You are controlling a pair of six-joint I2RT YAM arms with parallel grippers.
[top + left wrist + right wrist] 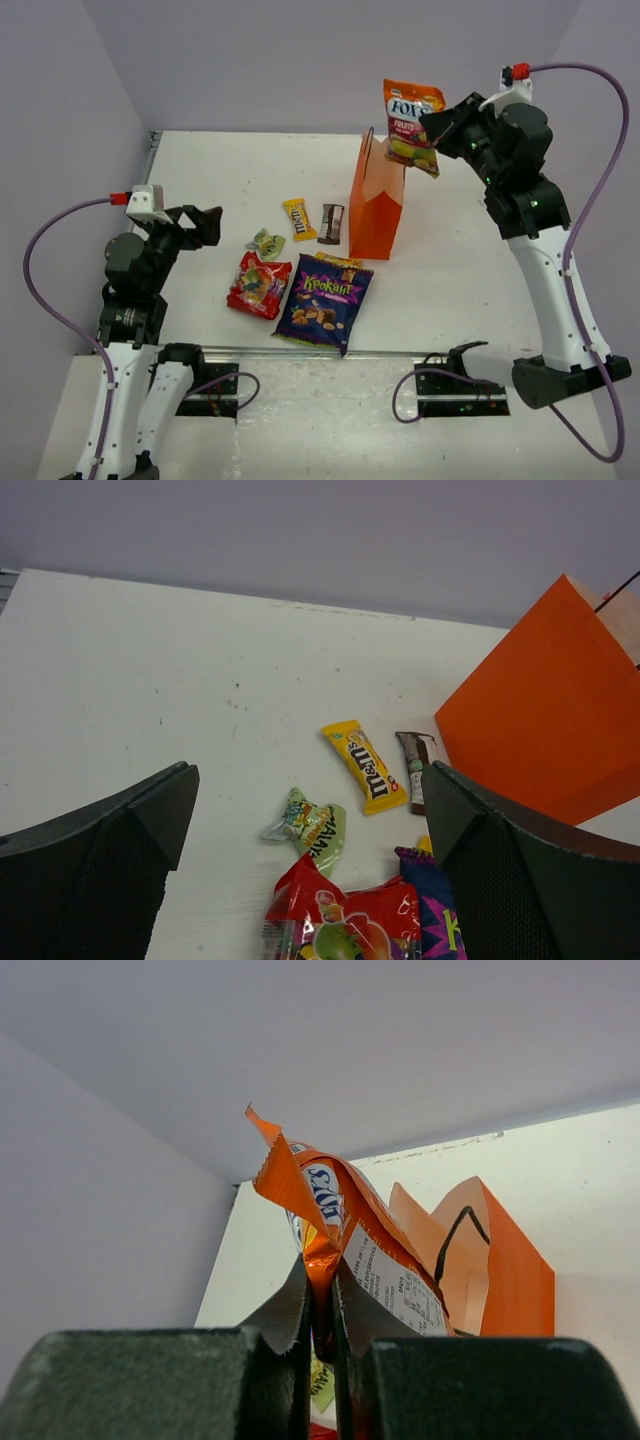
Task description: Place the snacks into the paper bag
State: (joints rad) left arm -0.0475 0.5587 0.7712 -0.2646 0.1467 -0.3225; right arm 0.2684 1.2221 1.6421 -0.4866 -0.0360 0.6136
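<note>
Snacks: large dark purple glossy nut bag (323, 312) nearest, glossy red bag (259, 285) just left of it; the left wrist view cuts both off. Beyond them: tiny green-yellow wrapper (265, 243), small yellow pack (298, 219), small brown bar (331, 223). Tall orange paper bag (378, 215) stands upright beside the bar, its inside hidden. My right gripper (432, 128) pinches the glossy orange packet (410, 115) above the bag's mouth. My left gripper (205, 225) gapes, holding nothing, left of the wrapper.

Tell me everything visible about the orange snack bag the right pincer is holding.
The orange bag is a glossy, crinkled packet with dark blue FOX lettering, fruit pictures and a white printed label on its back. It hangs roughly upright in the air, pinched at one edge by the shut right pincer, above the open paper bag; contact with that bag cannot be told.
</note>
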